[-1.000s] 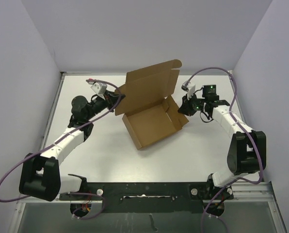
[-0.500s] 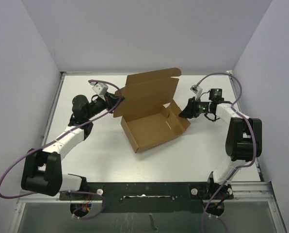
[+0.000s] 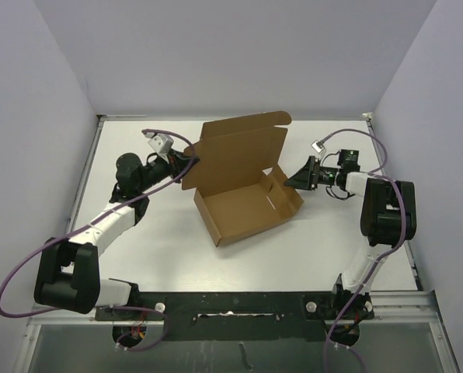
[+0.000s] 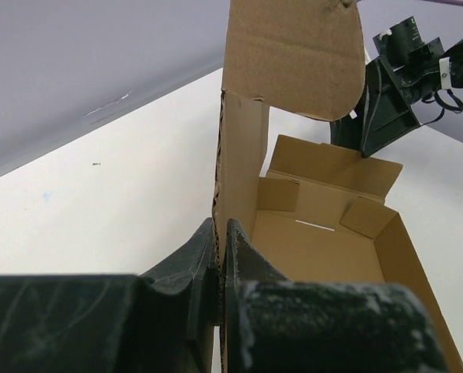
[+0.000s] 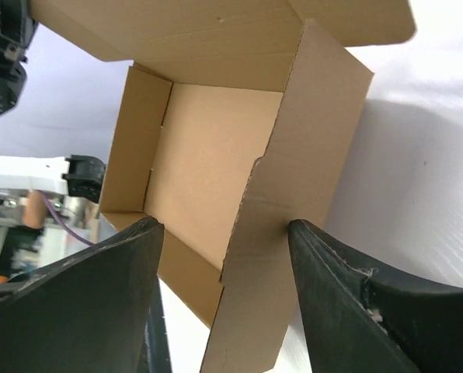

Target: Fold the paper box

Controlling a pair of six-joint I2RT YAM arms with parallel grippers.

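The paper box (image 3: 245, 203) is a brown cardboard mailer sitting on the middle of the white table, its shallow tray open and its lid (image 3: 237, 152) standing up at the back. My left gripper (image 3: 190, 160) is shut on the lid's left edge, and the left wrist view shows the cardboard (image 4: 241, 167) pinched between its closed fingers (image 4: 202, 245). My right gripper (image 3: 297, 179) is open at the tray's right side. In the right wrist view the right wall (image 5: 309, 155) stands between the spread jaws, the right finger (image 5: 332, 272) touching its outer face.
The white table (image 3: 154, 256) is closed in by pale purple walls at the back and both sides. Purple cables loop over both arms. The arm bases and a black rail (image 3: 231, 303) run along the near edge.
My right gripper has opened and let go of the box's right wall, its jaws staying around it. The box has shifted slightly left. The left gripper keeps its hold.
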